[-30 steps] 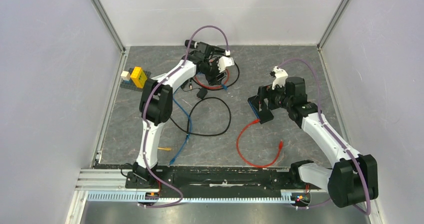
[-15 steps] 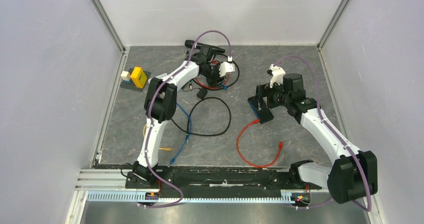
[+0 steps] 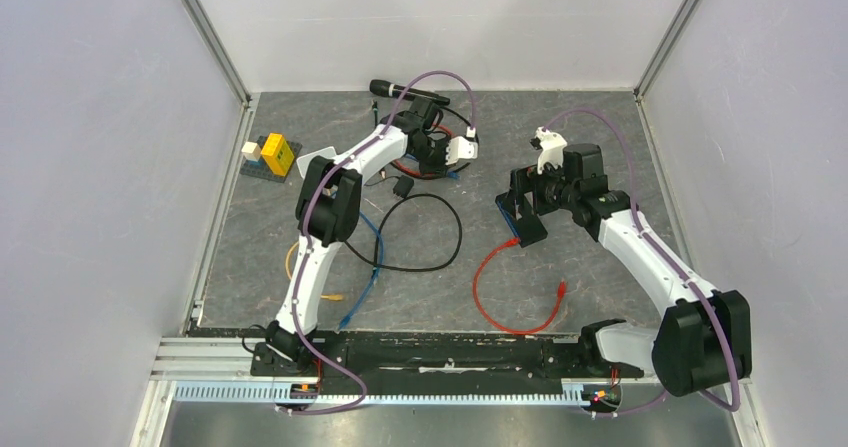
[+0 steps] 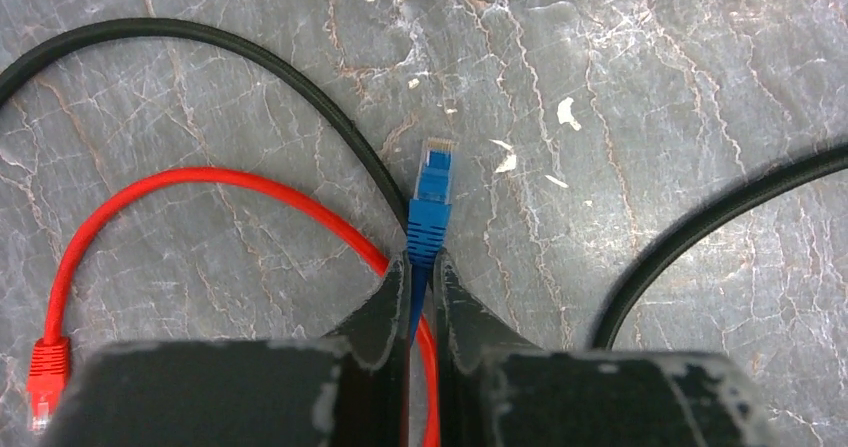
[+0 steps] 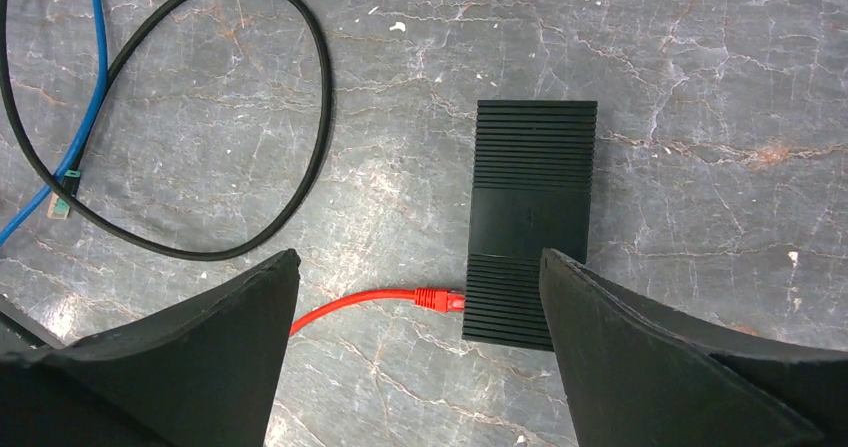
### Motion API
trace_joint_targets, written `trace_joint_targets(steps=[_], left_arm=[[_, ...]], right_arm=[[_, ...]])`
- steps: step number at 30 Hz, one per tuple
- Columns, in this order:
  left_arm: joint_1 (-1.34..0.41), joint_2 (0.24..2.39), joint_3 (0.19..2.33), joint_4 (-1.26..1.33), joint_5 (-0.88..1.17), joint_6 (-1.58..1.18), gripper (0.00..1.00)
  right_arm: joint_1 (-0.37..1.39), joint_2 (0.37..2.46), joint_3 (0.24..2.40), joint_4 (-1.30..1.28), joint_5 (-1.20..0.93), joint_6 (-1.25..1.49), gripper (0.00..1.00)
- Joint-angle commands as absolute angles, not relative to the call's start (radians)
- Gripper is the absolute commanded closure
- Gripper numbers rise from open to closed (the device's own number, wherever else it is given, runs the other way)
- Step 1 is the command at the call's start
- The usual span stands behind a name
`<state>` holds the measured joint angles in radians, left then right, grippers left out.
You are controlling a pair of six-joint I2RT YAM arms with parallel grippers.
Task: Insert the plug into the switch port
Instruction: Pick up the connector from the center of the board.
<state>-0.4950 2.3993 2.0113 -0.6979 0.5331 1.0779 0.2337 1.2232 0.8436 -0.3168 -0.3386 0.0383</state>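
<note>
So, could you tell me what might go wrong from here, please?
1. The left tool grips the blue cable just behind the blue plug, not its body, so the plug may twist when pressed in.
2. The red cable passes beneath that tool and could snag.
3. The right tool hangs open over the black ribbed box, so the box might slide when pushed.

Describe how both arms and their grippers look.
The left arm and right arm have white links, black joints and a purple cable looped along each. The fingers are black tapered wedges, the left pair scuffed grey at the edges.
</note>
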Motion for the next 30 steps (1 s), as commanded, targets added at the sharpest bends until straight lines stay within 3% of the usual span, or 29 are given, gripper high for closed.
trace_joint_targets(steps=[1, 10, 16, 23, 26, 30], left_arm=[[-0.497, 2.378, 2.04, -0.745, 0.541, 1.144, 0.95], [-0.493, 2.24, 1.964, -0.7, 0.532, 1.052, 0.98], [-0.492, 2.1, 1.826, -0.575, 0.55, 0.911, 0.98], [-0.507, 1.818, 1.414, -0.082, 0.617, 0.619, 0.98], [-0.506, 1.782, 1.419, -0.162, 0.7, 0.582, 0.98], [-0.505, 1.78, 1.512, -0.395, 0.803, 0.539, 0.98]], right_arm=[[0.238, 1.232, 0.894, -0.306, -0.333, 0.02, 0.09], [0.239, 1.234, 0.882, -0.28, -0.349, 0.024, 0.08], [0.239, 1.195, 0.777, -0.022, -0.395, 0.118, 0.1], [0.242, 1.266, 0.801, 0.139, -0.481, 0.506, 0.2], [0.257, 1.262, 0.793, 0.301, -0.642, 0.304, 0.24], [0.261, 1.191, 0.673, 0.452, -0.666, -0.154, 0.25]])
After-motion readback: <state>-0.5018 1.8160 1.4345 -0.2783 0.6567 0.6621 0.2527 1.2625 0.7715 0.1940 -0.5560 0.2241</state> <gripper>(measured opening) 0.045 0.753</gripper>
